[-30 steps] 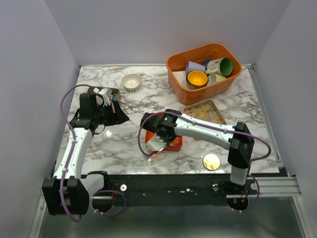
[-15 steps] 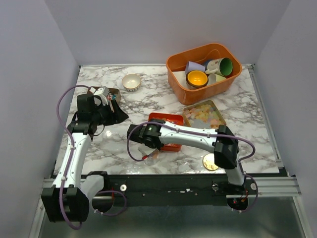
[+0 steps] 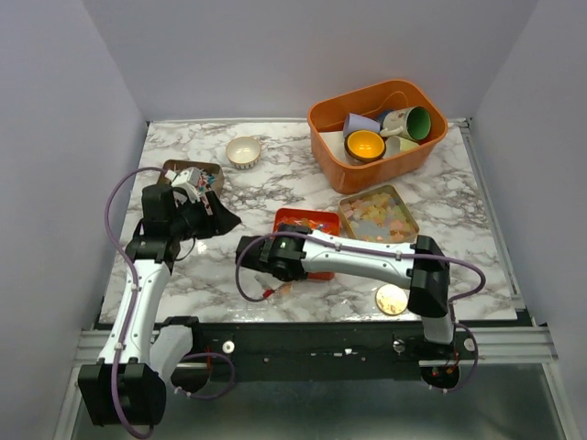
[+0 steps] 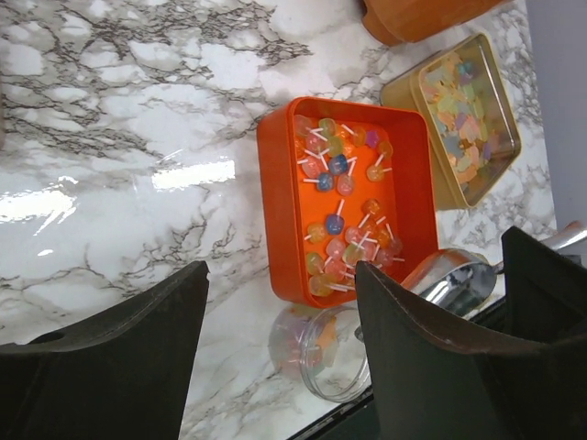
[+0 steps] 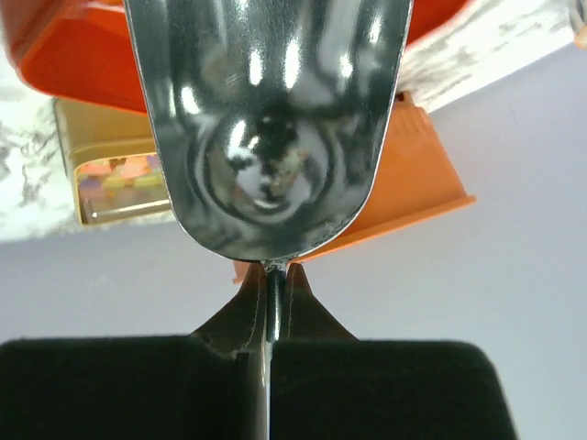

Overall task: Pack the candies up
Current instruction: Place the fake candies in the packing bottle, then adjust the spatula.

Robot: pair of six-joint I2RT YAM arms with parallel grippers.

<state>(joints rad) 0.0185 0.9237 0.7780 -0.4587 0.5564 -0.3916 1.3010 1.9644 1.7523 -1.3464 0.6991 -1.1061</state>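
Candies on sticks fill an orange tray (image 4: 275, 211), also seen from above (image 3: 286, 218). Pastel gummies lie in a gold tin (image 4: 404, 96) (image 3: 347, 203). A clear jar (image 4: 321, 353) (image 3: 278, 290) stands upright at the tray's near corner with a few candies inside. My right gripper (image 5: 272, 275) (image 3: 275, 264) is shut on the handle of a metal scoop (image 5: 271, 119) (image 4: 454, 280), held beside the jar. My left gripper (image 4: 280, 275) (image 3: 220, 218) stands open and empty, to the left of the tray and raised above the table. A brown tin (image 3: 209, 170) of wrapped candies sits behind it.
An orange bin (image 3: 323, 137) with coloured cups stands at the back right. A small white bowl (image 3: 243, 151) is at the back left. A round gold disc (image 3: 391, 299) lies near the front edge by the right arm's base. Walls close in both sides.
My right arm has moved slightly left and up. My left gripper drifted slightly and its jaws widened a little.
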